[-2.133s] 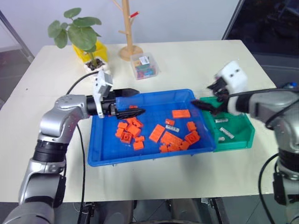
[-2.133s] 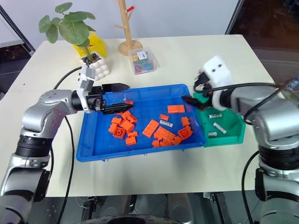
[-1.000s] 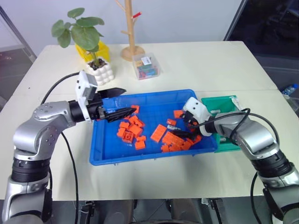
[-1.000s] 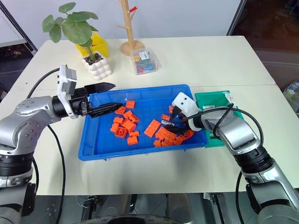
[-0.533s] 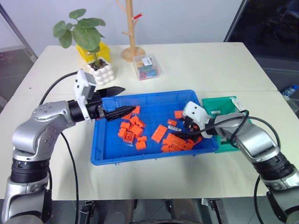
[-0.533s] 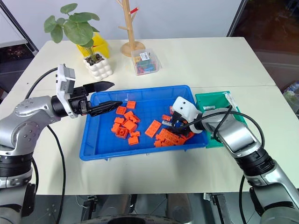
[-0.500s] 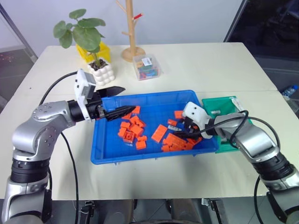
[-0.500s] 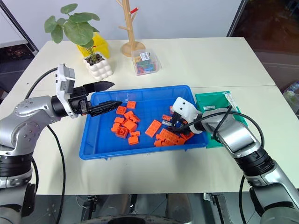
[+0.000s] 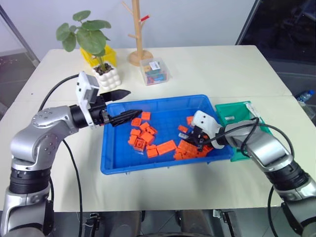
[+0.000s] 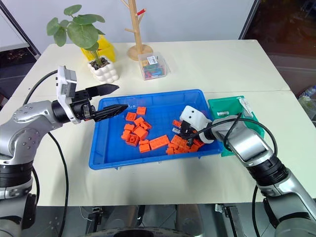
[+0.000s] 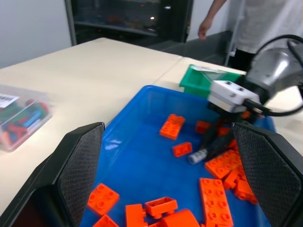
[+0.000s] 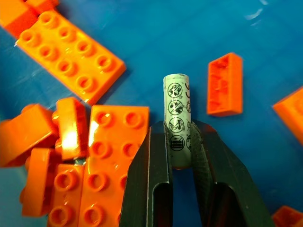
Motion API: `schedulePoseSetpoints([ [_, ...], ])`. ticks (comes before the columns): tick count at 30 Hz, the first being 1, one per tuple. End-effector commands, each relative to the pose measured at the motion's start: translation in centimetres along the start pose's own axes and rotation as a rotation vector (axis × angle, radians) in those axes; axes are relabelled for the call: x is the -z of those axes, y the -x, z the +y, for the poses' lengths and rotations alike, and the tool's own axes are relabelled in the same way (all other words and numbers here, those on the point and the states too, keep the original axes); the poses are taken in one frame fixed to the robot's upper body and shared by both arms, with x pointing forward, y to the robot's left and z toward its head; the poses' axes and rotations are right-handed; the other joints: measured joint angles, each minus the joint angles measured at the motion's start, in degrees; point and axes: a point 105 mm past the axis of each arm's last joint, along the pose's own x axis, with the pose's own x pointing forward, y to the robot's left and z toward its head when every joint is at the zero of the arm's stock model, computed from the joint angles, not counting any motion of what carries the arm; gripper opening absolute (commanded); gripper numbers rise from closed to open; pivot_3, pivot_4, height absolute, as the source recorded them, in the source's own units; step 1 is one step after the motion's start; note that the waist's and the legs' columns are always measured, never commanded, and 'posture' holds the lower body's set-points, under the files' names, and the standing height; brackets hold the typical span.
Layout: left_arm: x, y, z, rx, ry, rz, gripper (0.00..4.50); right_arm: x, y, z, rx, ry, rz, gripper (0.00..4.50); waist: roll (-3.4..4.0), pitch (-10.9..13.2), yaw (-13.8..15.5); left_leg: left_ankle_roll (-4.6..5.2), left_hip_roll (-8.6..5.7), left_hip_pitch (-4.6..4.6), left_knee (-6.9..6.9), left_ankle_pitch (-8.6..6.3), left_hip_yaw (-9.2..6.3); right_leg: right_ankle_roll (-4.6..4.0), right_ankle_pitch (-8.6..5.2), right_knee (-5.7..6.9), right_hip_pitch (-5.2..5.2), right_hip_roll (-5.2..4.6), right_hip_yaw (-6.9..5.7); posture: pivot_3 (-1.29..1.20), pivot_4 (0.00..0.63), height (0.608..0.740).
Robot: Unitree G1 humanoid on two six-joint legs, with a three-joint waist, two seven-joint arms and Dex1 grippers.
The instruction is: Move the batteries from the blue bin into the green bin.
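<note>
Gripping tight, my right gripper has its two black fingers pressed on a battery. From my right wrist, the battery is a smooth, round, silver-grey stick with dark little signs on it, and its top pokes out past my fingers. Bumpy orange bricks lie around it on the shiny blue bin floor.

From my left wrist, my left gripper is wide open, with two black, rough pads far apart. Between them I see the blue bin, the bricks, and my right gripper holding the battery low over the bin floor. The green bin sits just past the blue one.

From my head, the blue bin is a big flat box on a pale table. My left gripper hangs over its left rim. My right gripper is down inside, near the right wall. The green bin is small, touching the blue bin's right side, with a battery lying inside.
</note>
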Motion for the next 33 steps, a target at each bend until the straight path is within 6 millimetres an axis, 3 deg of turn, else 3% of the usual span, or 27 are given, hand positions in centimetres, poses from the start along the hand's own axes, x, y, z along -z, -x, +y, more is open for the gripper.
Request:
schedulePoseSetpoints([
  [1,-1.0,-0.2,-0.7,0.068,-0.044,-0.011,4.50,-4.7,4.3,-4.3,0.189,-0.002,-0.134,0.05,0.02,0.01,-0.03,0.00,0.00,0.01,0.00,0.00,0.00,0.00,0.00,0.01,-0.01,0.00,0.00,0.00,0.150,0.740],
  [4,-0.9,-1.2,-0.8,0.129,-0.042,-0.014,4.50,-6.6,7.1,-6.1,0.269,-0.017,-0.182,0.05,0.02,0.01,-0.02,0.00,0.02,0.03,-0.06,0.00,0.01,-0.01,0.00,0.02,-0.02,0.01,0.00,0.00,0.150,0.740],
  [7,-0.6,-2.7,-0.8,0.204,-0.029,-0.027,4.50,-6.8,9.7,-7.3,0.351,-0.038,-0.189,0.05,0.00,0.00,0.25,0.03,0.02,0.00,-0.13,-0.02,0.00,0.00,-0.01,-0.01,-0.03,0.01,-0.02,0.00,0.150,0.740],
  [10,-0.3,-3.9,-0.7,0.252,-0.022,-0.034,4.50,-5.3,11.1,-7.7,0.401,-0.059,-0.142,0.05,0.00,0.00,0.15,0.05,-0.02,-0.11,-0.07,-0.03,0.00,0.00,-0.01,-0.15,-0.04,0.00,-0.02,0.00,0.150,0.740],
  [16,0.3,-5.8,-0.6,0.334,-0.012,-0.030,4.50,0.5,13.5,-7.8,0.507,-0.130,0.021,0.05,0.04,0.01,-0.05,0.10,0.02,-0.13,-0.07,-0.05,0.06,0.02,0.00,-0.23,-0.05,0.00,-0.02,0.00,0.150,0.740],
  [22,0.6,-6.6,-0.3,0.365,-0.024,-0.022,4.50,2.8,13.5,-7.1,0.516,-0.192,0.048,0.05,0.06,0.01,-0.34,0.10,0.06,0.01,-0.07,-0.06,0.22,0.03,0.00,-0.09,-0.05,0.00,0.06,0.00,0.150,0.740],
  [30,0.6,-6.5,0.0,0.360,-0.034,-0.020,4.50,3.2,13.3,-7.0,0.524,-0.202,0.052,4.09,0.06,0.01,-0.10,0.10,0.04,-0.01,-0.05,-0.06,0.21,0.03,0.00,-0.09,-0.05,-0.01,0.06,0.00,0.150,0.740],
  [31,0.5,-6.5,0.1,0.353,-0.036,-0.020,4.50,3.1,13.3,-7.0,0.525,-0.200,0.048,4.47,0.06,0.01,-0.11,0.10,0.05,-0.01,-0.06,-0.06,0.21,0.03,0.00,-0.09,-0.06,-0.01,0.06,0.00,0.150,0.740],
  [33,0.5,-6.2,0.6,0.320,-0.040,-0.023,4.50,2.4,13.3,-7.4,0.535,-0.195,0.022,4.47,0.06,0.01,-0.18,0.10,0.05,-0.01,-0.06,-0.06,0.21,0.03,0.00,-0.09,-0.05,-0.01,0.07,0.00,0.150,0.740],
])
